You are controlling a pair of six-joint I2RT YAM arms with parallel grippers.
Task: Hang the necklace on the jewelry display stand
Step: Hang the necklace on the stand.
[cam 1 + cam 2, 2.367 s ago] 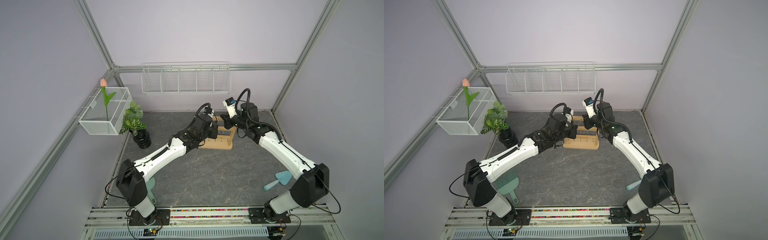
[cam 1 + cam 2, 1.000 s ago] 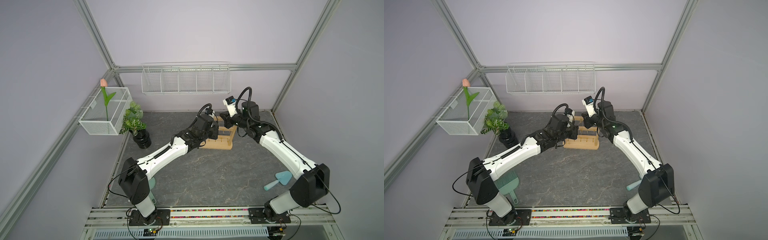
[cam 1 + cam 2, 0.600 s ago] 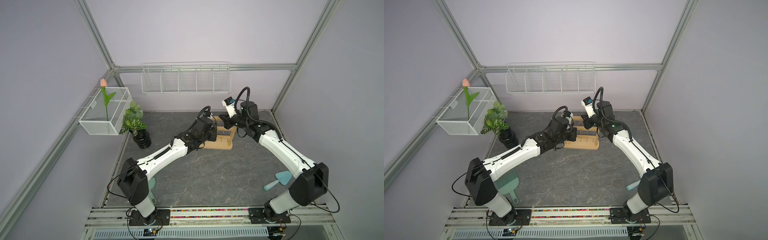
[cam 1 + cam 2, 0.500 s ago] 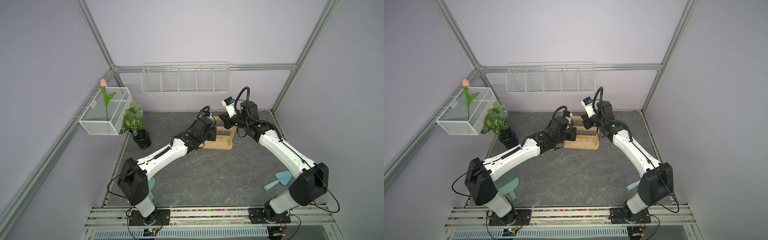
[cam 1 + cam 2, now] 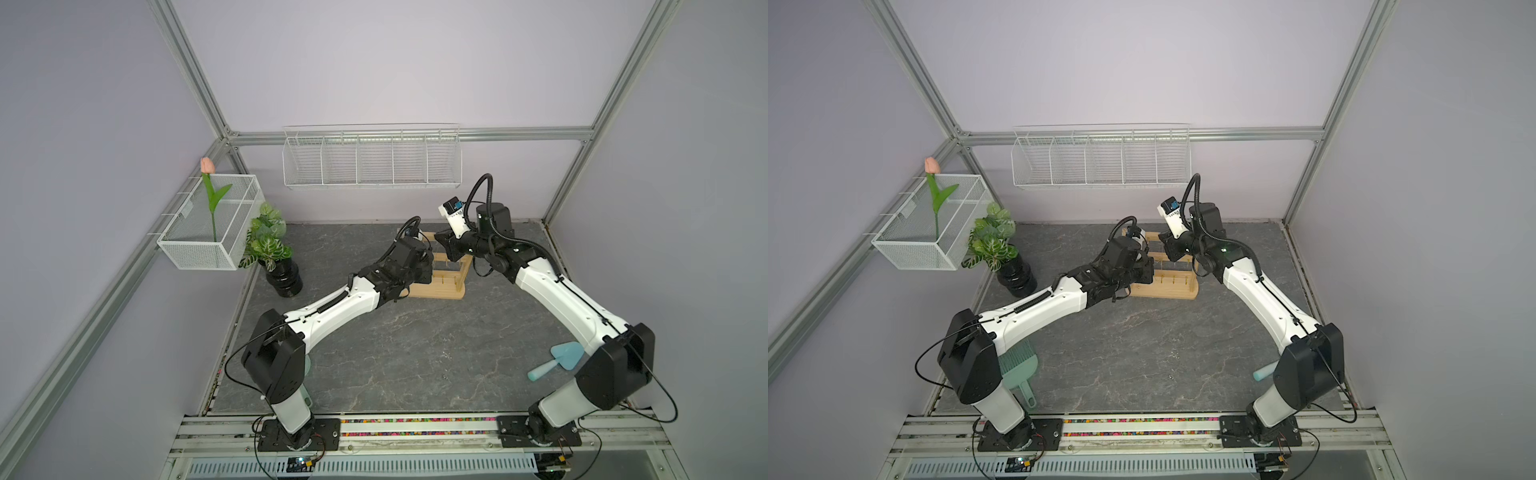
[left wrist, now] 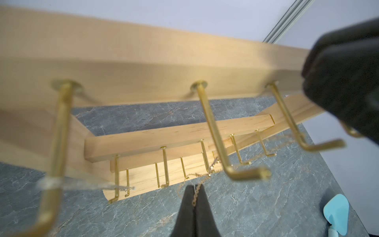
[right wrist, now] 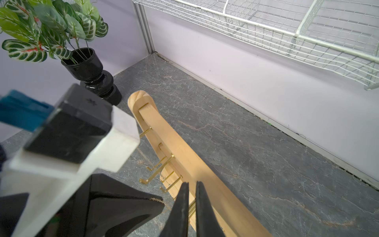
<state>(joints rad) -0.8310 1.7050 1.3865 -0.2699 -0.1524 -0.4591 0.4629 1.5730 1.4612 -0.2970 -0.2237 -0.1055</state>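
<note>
The necklace (image 6: pixel 200 174), a thin gold chain, is pinched between the tips of my left gripper (image 6: pixel 193 189), whose jaws are clenched on it. From the tips the chain runs up to the hooks (image 6: pixel 217 131) of the stand (image 5: pixel 446 291) and trails sideways across the lower hooks. That stretch is blurred, so I cannot tell which hook bears it. In the right wrist view a short length of chain shows at the left gripper's tip.

My right gripper (image 7: pixel 190 189) is at the stand's top rail, just beside the left gripper. Its jaws are slightly parted, with a narrow gap, and nothing is between them.

The stand is upright on the tabletop (image 5: pixel 415 353), near the back edge, a little right of its middle. Both arms reach to it from the front edge.

A plant (image 5: pixel 268 241) in a black pot is at the back left corner. A teal trowel (image 5: pixel 559 359) lies near the right edge, toward the front. White wire baskets (image 5: pixel 372 162) hang on the back and left walls.
</note>
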